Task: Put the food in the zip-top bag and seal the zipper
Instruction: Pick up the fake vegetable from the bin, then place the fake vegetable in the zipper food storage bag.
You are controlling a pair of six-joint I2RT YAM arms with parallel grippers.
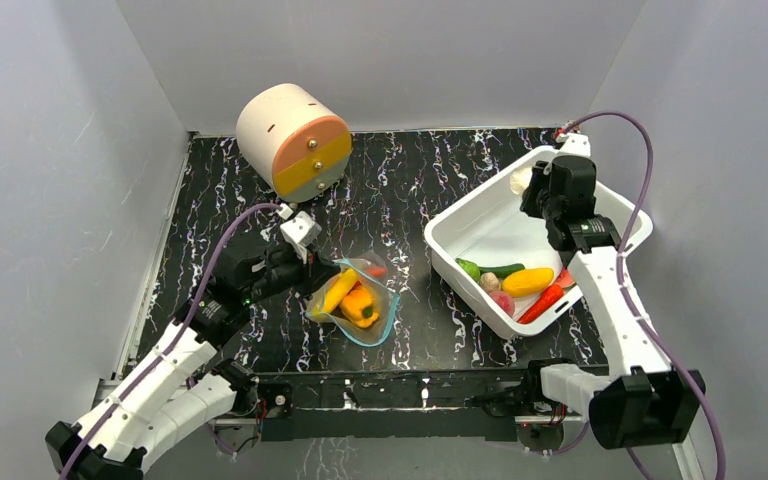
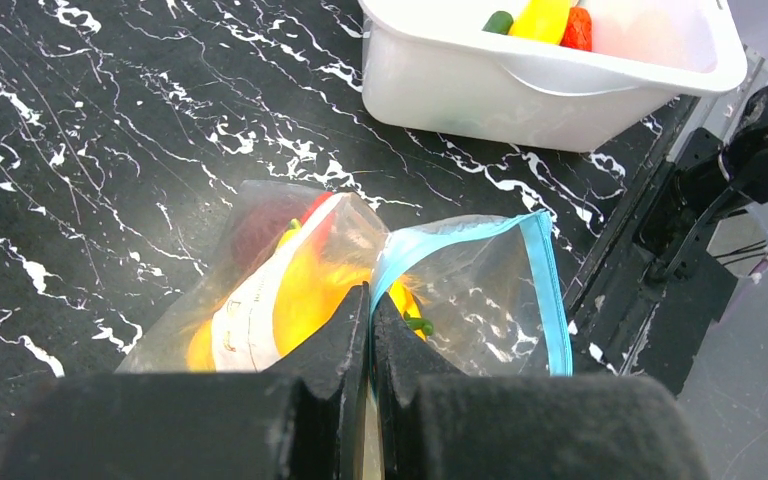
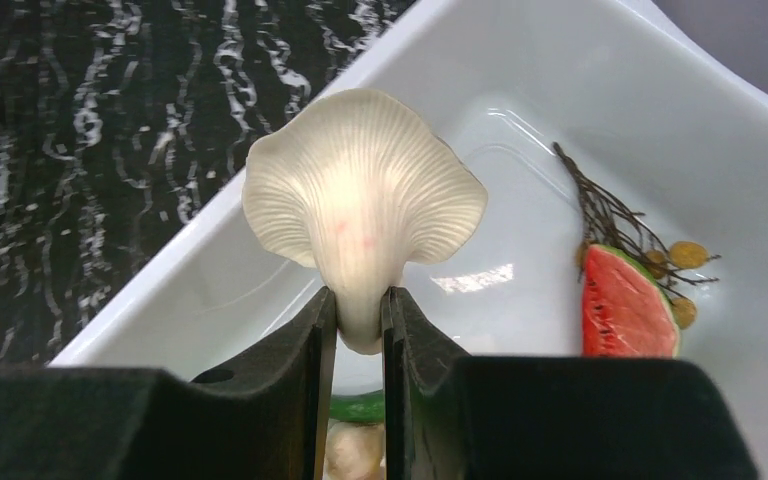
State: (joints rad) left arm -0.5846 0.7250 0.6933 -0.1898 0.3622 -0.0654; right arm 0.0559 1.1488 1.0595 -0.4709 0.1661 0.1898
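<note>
The clear zip-top bag (image 1: 368, 312) lies left of the table's centre with yellow and orange food (image 1: 350, 297) inside. Its teal zipper (image 2: 552, 290) stands open at the mouth. My left gripper (image 2: 371, 295) is shut on the bag's mouth edge, pinching the teal strip. My right gripper (image 3: 359, 295) hangs over the far side of the white tub (image 1: 438, 237), shut on the stem of a white mushroom (image 3: 360, 190). More food lies in the tub: a yellow piece (image 1: 527, 281), a red chili (image 1: 543, 302), a green cucumber (image 1: 490, 269) and a watermelon slice (image 3: 625, 310).
A cream cylinder with a peach and yellow face (image 1: 290, 140) lies on its side at the back left. A brown twig with yellow berries (image 3: 610, 220) rests in the tub. Grey walls close in the table on three sides.
</note>
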